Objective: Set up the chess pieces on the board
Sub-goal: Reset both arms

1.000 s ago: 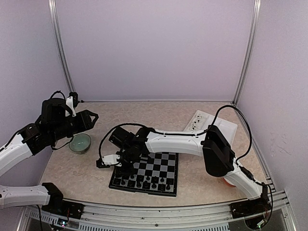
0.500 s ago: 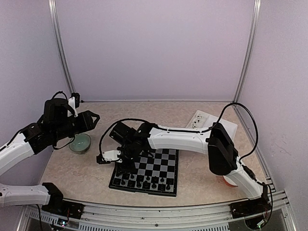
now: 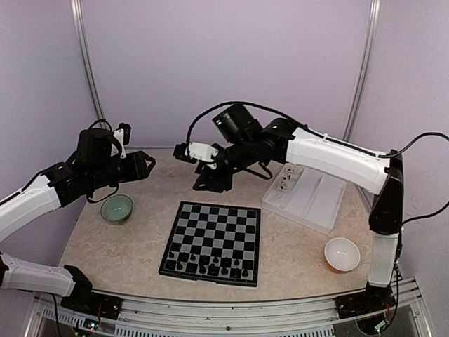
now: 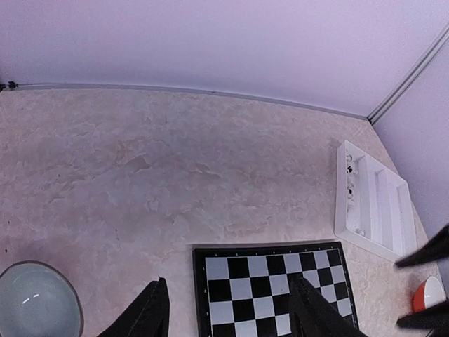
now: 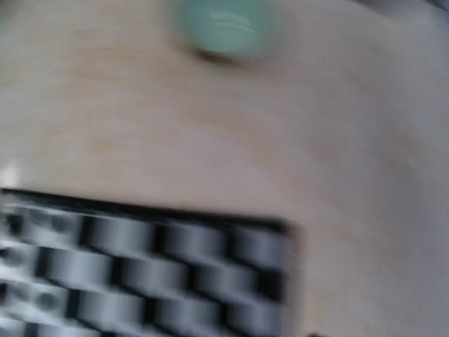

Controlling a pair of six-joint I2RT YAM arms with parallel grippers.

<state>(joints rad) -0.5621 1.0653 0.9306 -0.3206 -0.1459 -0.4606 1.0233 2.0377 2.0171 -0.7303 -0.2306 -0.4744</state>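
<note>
CHESS SET-UP: The board (image 3: 231, 228) lay flat at the lower centre of the overhead frame, on a pale marbled table (image 3: 119, 263). Black chess pieces (image 3: 210, 265) stood in the two rows along its bottom edge.

The right gripper (image 3: 205, 184) hung in the air at the upper centre of the frame. It was past the board's top edge and well apart from the pieces, and its white arm (image 3: 330, 158) reached in from the right. In the left wrist view two dark fingers (image 4: 424, 254), seemingly this gripper's, poked in at the right edge. They stood apart with nothing between them. The right wrist camera's own picture was smeared by blur. It showed only a green bowl (image 5: 224, 28) at the top and a corner of the board at the lower left.

The left gripper (image 3: 144, 167) hovered at the left of the overhead frame, up and right of the green bowl. Its fingers (image 4: 151, 312) stood spread and empty at the bottom of its wrist view, on either side of the board's top left corner.

A white tray (image 3: 319, 203) sat up and right of the board, with a few small pieces (image 3: 284, 184) in its upper left compartment. An orange bowl (image 3: 342, 254) rested at the lower right.
</note>
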